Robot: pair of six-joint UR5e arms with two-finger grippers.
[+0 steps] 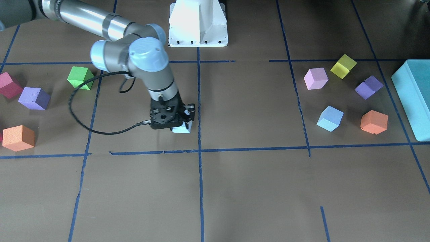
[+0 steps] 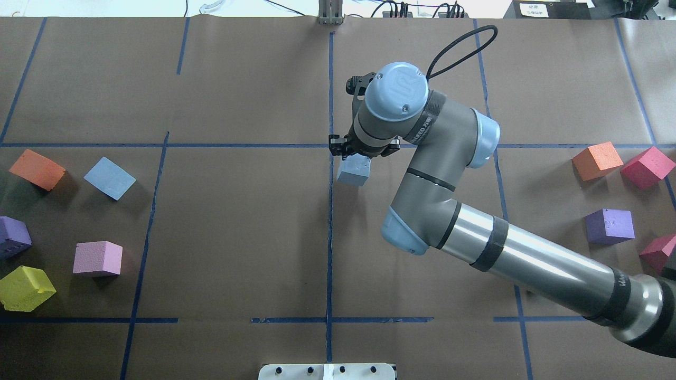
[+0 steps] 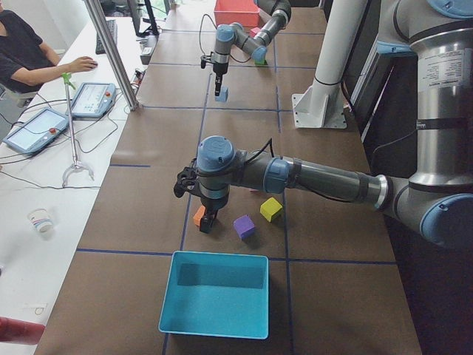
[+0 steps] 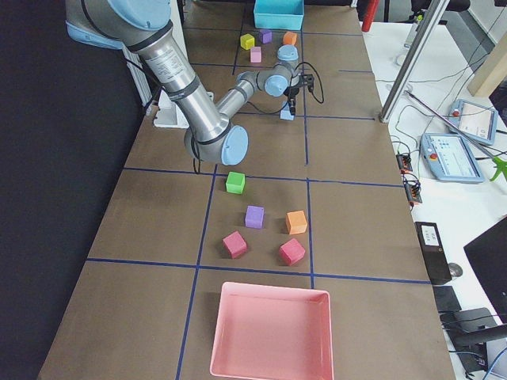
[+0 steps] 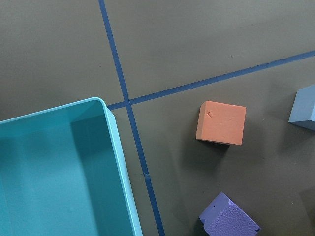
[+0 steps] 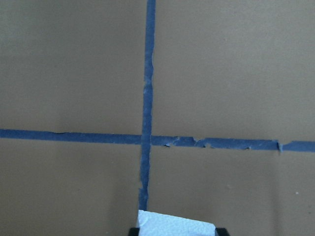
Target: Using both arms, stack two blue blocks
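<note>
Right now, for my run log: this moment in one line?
right claw: shut on blue block | left claw: unclear | other blue block: untouched

Robotics lab, no doubt. Long table papered brown, gridded in blue tape. Left arm and right arm reaching in from one side, white pedestal bolted down. Teach pendants by an aluminium post on the side bench, operator seated there. Teal bin at one end, pink bin at the other.

The first block sat in the right gripper beside the middle tape line; the second block lay well apart leftward, among cubes near the box.
</note>
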